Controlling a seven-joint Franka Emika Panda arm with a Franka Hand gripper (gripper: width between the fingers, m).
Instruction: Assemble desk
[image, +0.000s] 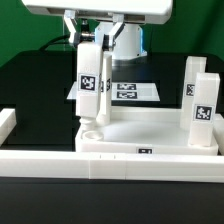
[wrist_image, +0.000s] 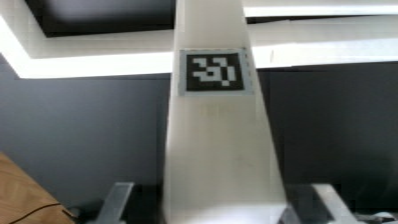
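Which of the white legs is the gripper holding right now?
The leg on the exterior view's left, clamped upright in the gripper over the desk top's corner socket; the other legs stand free.

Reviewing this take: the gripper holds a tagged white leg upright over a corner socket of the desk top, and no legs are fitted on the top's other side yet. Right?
Not quite. The gripper does hold a tagged leg upright over a corner socket of the desk top, but the exterior view shows two legs already standing on the top's other side, at that view's right.
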